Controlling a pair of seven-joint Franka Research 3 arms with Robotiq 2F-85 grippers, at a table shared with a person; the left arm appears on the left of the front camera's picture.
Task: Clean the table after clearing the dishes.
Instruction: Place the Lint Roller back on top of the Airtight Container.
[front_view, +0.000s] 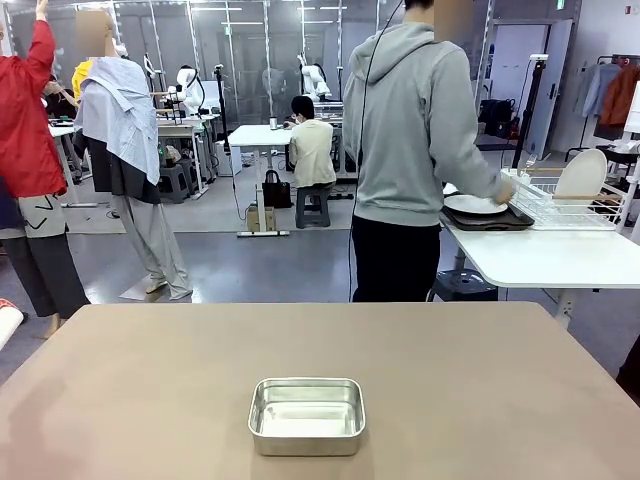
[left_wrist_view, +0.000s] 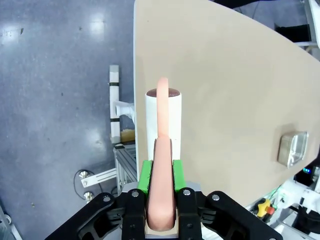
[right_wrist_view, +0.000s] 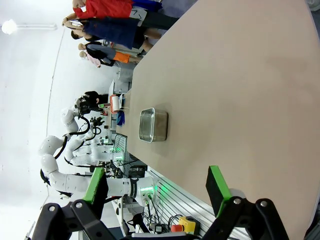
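1. The table (front_view: 450, 380) is lying broad and brown-taupe beneath both arms, its matte top bare apart from a small steel pan (front_view: 306, 414) sitting near the robot's edge.
2. The dishes — a white plate (front_view: 475, 204) on a dark tray (front_view: 488, 220) — are resting on the white side table (front_view: 540, 258) well beyond the brown one, with another white plate (front_view: 582, 173) standing in the wire rack (front_view: 570, 210).
3. A person in a grey hoodie (front_view: 415, 125) is standing at that side table, back turned, one hand reaching at the plate.
4. The left gripper (left_wrist_view: 161, 172) is clamping its green pads tight on the pink handle of a lint roller (left_wrist_view: 163, 122), whose white roll is pointing away from the fingers, over the table top just inside its edge.
5. The right gripper (right_wrist_view: 156, 185) is hanging with its jaws spread wide — nothing between them; the pan is lying ahead of its fingers on the table.
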